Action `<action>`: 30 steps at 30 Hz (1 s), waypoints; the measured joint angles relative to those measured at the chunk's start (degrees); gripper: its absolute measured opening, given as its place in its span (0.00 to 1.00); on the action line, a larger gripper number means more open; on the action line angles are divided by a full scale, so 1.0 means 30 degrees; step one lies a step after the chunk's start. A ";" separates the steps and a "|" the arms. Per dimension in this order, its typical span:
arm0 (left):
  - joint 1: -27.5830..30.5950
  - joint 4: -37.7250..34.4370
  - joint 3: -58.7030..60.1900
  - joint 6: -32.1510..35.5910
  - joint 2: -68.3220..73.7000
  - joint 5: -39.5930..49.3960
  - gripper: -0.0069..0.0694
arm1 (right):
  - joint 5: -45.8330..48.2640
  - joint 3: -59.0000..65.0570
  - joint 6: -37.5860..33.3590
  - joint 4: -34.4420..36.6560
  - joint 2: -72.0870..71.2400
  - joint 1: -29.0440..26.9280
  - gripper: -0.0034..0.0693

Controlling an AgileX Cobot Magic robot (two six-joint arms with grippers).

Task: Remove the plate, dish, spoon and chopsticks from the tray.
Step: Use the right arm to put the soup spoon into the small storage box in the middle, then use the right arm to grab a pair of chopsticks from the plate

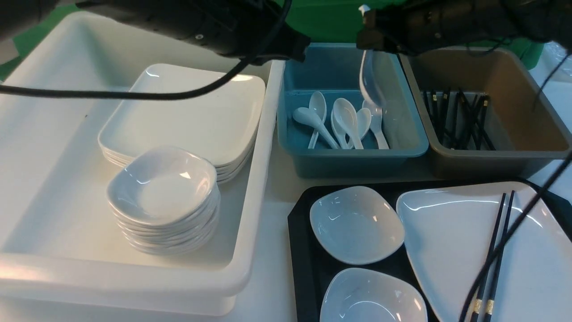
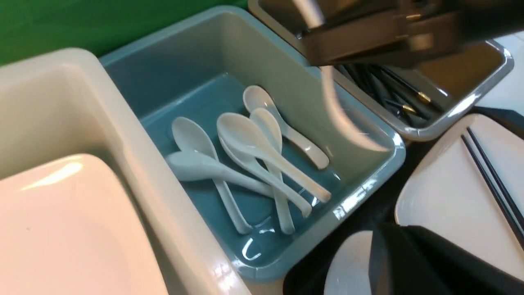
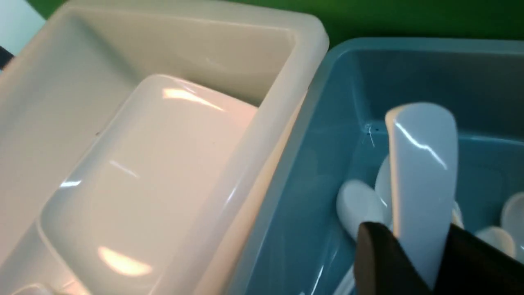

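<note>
You have nothing to read in any view: the white tub (image 1: 44, 134), blue tub (image 1: 353, 154), brown tub (image 1: 527, 120), tray (image 1: 301, 250), plate (image 1: 447, 241) and chopsticks (image 1: 499, 214) carry no lettering, label, brand mark or number.

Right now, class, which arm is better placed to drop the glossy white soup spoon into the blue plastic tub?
Right: the right gripper holds the spoon over that tub; the left gripper is shut, holding nothing.
</note>
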 joint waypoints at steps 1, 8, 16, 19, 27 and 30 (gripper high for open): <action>0.0000 0.0000 0.0017 0.0000 0.0018 0.0120 0.12 | -0.0199 -0.0245 0.0051 0.0000 0.0519 0.0093 0.29; 0.0000 -0.0014 0.0056 0.0000 0.0053 0.0980 0.12 | -0.0089 -0.0566 0.0417 -0.0314 0.2105 0.0179 0.65; 0.0000 -0.0543 0.0096 -0.0006 0.0053 0.1994 0.12 | 0.5969 -0.0587 0.1095 -0.2363 -0.0424 -0.0814 0.55; -0.0115 -0.1109 0.0134 0.0012 0.0053 0.2598 0.12 | 0.9982 -0.0608 0.1709 -0.5055 -0.2316 -0.1622 0.24; -0.4012 -0.1226 0.0134 0.1498 0.0733 0.2975 0.12 | 1.3230 0.3263 0.5522 -1.1771 -0.6682 -0.3335 0.18; -0.5678 -0.0655 0.0134 0.1537 0.1715 0.2975 0.12 | 1.3053 0.5937 0.6644 -1.2074 -0.7641 -0.3499 0.28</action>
